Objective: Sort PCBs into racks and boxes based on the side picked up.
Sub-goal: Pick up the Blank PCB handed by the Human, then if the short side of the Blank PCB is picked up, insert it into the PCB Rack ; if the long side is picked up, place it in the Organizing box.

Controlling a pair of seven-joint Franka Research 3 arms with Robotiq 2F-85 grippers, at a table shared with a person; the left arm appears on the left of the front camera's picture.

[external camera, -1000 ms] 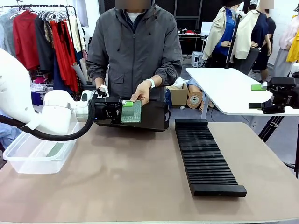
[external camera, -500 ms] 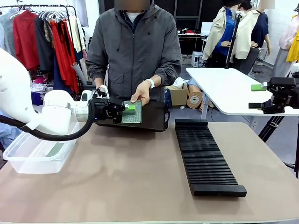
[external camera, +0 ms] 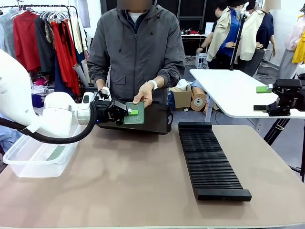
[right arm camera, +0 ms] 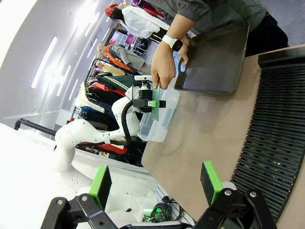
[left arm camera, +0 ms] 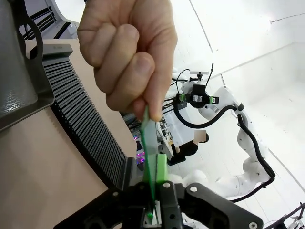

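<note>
Left gripper clamped on PCB edge; person's hand covers far corner.

Left fingers and person's hand pinch PCB.

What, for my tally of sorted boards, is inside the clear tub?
One pale green PCB lies flat on the floor of the clear tub. The left arm crosses the tub's far end, so anything there cannot be seen.
</note>
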